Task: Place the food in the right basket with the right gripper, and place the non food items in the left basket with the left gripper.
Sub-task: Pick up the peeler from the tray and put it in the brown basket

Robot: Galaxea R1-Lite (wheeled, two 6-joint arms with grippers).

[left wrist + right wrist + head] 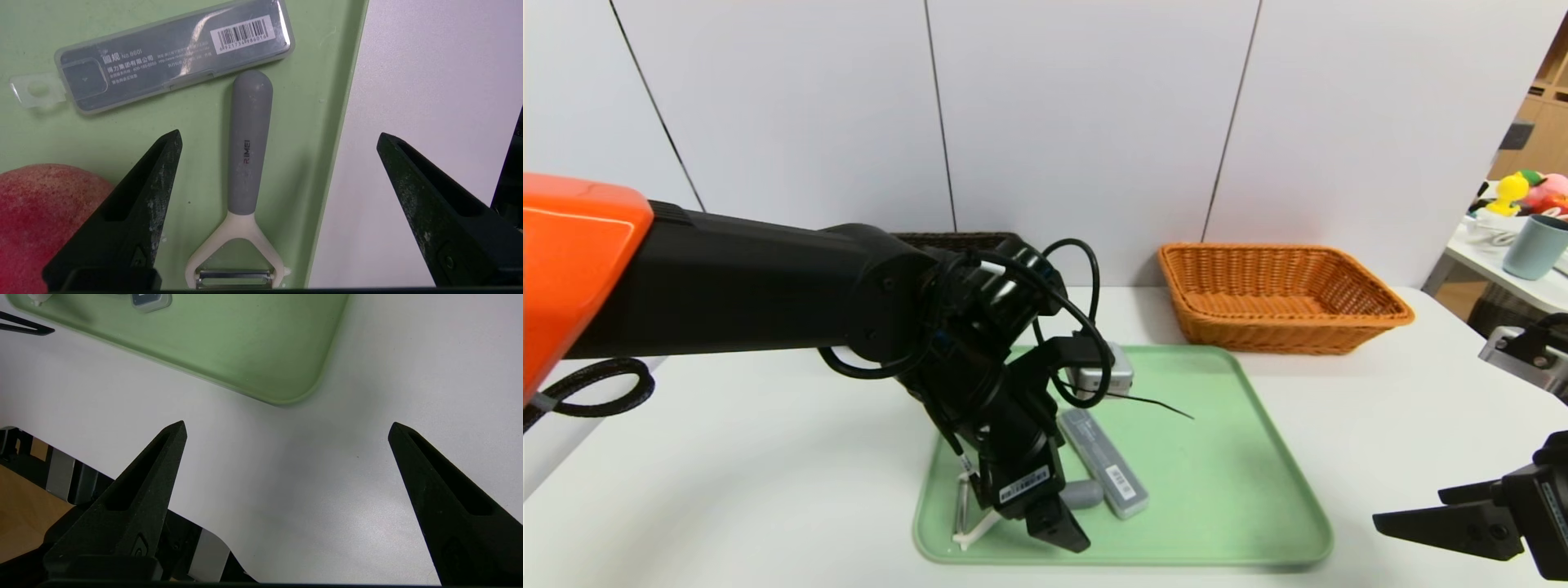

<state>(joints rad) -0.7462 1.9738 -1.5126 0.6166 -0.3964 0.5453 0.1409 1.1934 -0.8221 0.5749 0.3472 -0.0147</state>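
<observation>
My left gripper point(1058, 531) point(278, 134) hangs open over the near left corner of the green tray point(1241, 490). Below it lies the white peeler point(968, 523) point(245, 163) with its grey handle, untouched. One finger is above the tray and the other above the white table past the rim. The grey case point(1107, 461) point(175, 57) lies just beyond the peeler handle. The red peach point(36, 212) sits beside one finger, hidden behind the arm in the head view. The dark left basket point(956, 239) and the orange right basket point(1278, 298) stand at the back. My right gripper point(1429, 523) point(288, 424) is open and empty.
The right gripper hovers over bare white table near its front edge point(122, 473), right of the tray point(245, 347). A side table at far right carries a teal cup point(1535, 245) and plush toys point(1527, 192). White wall panels close off the back.
</observation>
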